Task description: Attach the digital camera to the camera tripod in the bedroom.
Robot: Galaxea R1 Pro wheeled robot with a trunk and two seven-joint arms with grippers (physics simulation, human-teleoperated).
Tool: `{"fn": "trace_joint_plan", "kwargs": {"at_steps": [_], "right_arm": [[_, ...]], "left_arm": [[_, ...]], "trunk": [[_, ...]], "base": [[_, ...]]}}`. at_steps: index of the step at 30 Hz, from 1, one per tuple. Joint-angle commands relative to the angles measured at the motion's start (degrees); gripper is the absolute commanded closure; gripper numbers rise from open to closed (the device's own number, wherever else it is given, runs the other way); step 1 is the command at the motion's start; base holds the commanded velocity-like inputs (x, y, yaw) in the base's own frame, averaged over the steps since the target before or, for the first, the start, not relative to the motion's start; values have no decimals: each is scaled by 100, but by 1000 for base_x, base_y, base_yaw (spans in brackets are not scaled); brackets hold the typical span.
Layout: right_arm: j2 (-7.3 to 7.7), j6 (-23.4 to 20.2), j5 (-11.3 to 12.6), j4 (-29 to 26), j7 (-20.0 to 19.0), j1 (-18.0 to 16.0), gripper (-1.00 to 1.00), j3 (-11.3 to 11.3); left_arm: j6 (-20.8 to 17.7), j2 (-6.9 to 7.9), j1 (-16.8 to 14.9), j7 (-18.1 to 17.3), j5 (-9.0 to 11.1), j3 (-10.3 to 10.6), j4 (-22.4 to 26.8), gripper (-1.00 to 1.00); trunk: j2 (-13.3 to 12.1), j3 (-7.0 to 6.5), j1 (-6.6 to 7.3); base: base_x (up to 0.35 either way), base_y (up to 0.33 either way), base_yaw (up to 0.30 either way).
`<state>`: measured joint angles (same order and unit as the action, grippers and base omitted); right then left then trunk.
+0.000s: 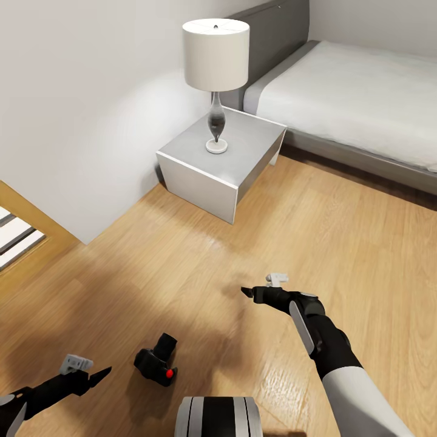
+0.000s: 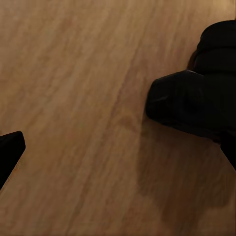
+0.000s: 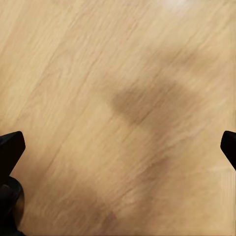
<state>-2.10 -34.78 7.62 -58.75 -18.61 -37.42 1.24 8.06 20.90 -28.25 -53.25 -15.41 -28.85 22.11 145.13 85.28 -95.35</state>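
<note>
The digital camera (image 1: 157, 359) lies on the wood floor (image 1: 200, 261) just beside the left hand (image 1: 97, 375), off its fingertips and not gripped. In the left wrist view the camera's dark body (image 2: 196, 101) sits to one side of the hand's line, so a straight close would likely miss it or nudge it away. How wide the left hand stands I cannot tell. The right hand (image 3: 118, 142) hangs wide over bare floor.

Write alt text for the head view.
A black camera lies on the wood floor between the left gripper and right gripper, untouched. Beyond stand a grey nightstand with a white lamp and a bed.
</note>
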Motion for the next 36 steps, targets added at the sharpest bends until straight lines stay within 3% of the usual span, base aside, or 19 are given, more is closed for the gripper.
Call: {"fn": "trace_joint_plan", "kwargs": {"at_steps": [1,7,11,17,21,25,31,36], "right_arm": [[0,-37,48,-5,17,-2,-100,-1],[4,-37,43,-5,26,-2,-100,-1],[6,-32,56,-5,31,-2,-100,-1],[4,-29,69,-2,31,-2,-100,8],[4,-29,83,6,31,-2,-100,13],[1,-29,87,14,33,-2,-100,19],[-1,-21,77,103,39,-2,-100,24],[1,-14,74,125,41,-2,-100,25]], "left_arm": [[46,-2,-5,-21,-59,-44,11,-100],[43,-36,-5,62,-53,-46,369,-100],[131,-82,-5,147,-54,-26,860,-100],[369,-313,-5,136,-46,-47,1409,-100],[498,-557,-5,148,-109,33,1795,-100],[902,-553,-5,119,-136,143,1849,-100],[2294,-486,-5,96,-204,476,1859,-100],[2791,-474,-5,84,-335,611,1859,-100]], "trunk": [[1,3,1],[1,3,1],[1,3,1],[1,3,1],[1,3,1],[1,3,1],[1,3,1],[1,3,1]], "base": [[0,0,0],[0,0,0],[0,0,0],[0,0,0],[0,0,0],[0,0,0],[0,0,0],[0,0,0]]}}
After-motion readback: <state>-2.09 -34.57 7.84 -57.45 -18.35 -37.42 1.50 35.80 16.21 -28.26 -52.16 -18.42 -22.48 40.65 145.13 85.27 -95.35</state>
